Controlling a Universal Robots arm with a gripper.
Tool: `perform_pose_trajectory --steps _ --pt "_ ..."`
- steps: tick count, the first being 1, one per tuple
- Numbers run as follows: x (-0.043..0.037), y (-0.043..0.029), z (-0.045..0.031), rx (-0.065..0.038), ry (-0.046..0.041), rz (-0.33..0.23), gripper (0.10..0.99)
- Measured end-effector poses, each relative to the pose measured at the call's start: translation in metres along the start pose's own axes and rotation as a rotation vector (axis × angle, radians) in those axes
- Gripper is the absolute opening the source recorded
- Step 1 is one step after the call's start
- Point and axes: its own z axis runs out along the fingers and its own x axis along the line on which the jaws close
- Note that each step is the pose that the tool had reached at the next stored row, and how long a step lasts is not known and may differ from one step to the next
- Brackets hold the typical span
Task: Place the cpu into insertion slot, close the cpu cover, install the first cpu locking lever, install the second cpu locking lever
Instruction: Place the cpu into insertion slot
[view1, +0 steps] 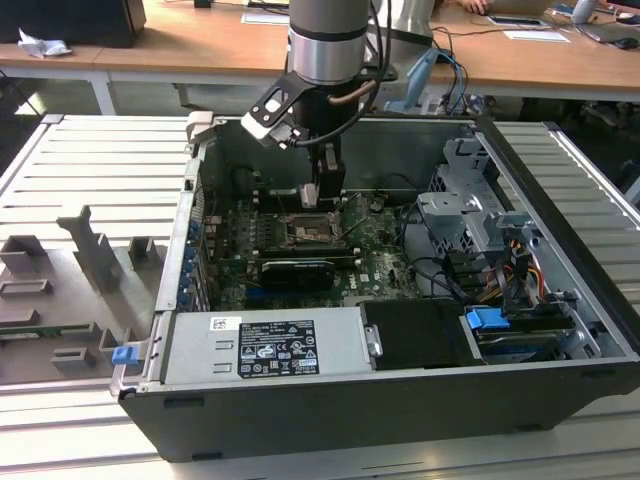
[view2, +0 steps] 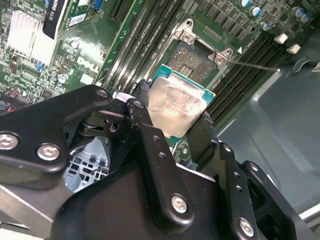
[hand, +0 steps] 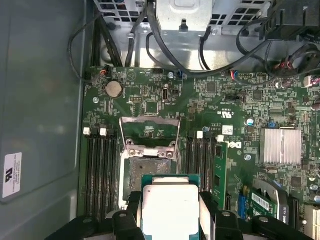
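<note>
Surroundings: Slatted metal table (view1: 90, 160) with wooden desks (view1: 200, 50) behind; an open computer case (view1: 400, 400) lies on it.
Arm: in the exterior view it drops in from twelve o'clock of the picture, and my gripper (view1: 318, 197) hangs inside the case over the motherboard.
Pincer: narrowed onto the cpu (hand: 170, 207), one black finger (view2: 150, 145) against each of two opposite edges, with the silvery face towards both wrist cameras.
Where the chip is: held level just above the board, apart from the insertion slot (hand: 145, 167) and partly overlapping its near edge; it is not seated.
Socket: bare greyish centre, flanked by memory slots (hand: 100, 170). In the exterior view the graphics card (view1: 297, 272) lies at six o'clock from it.
Cover: the cpu cover (hand: 150, 149) is swung up and away on its hinge, window open.
Levers: a thin rod (view2: 255, 65) stands off beside the socket; I take it for a released lever.
Progress: I judge step one is under way. Seating the chip, shutting the cover and both levers remain.
</note>
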Motion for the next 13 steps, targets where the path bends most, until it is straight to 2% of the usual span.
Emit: perform_pose_trajectory --steps 4,13 --pt "0.0017 -0.0002 0.0049 0.000 -0.0001 0.000 0.541" --pt "0.0073 -0.0012 0.0235 0.000 -0.0037 0.000 0.541"
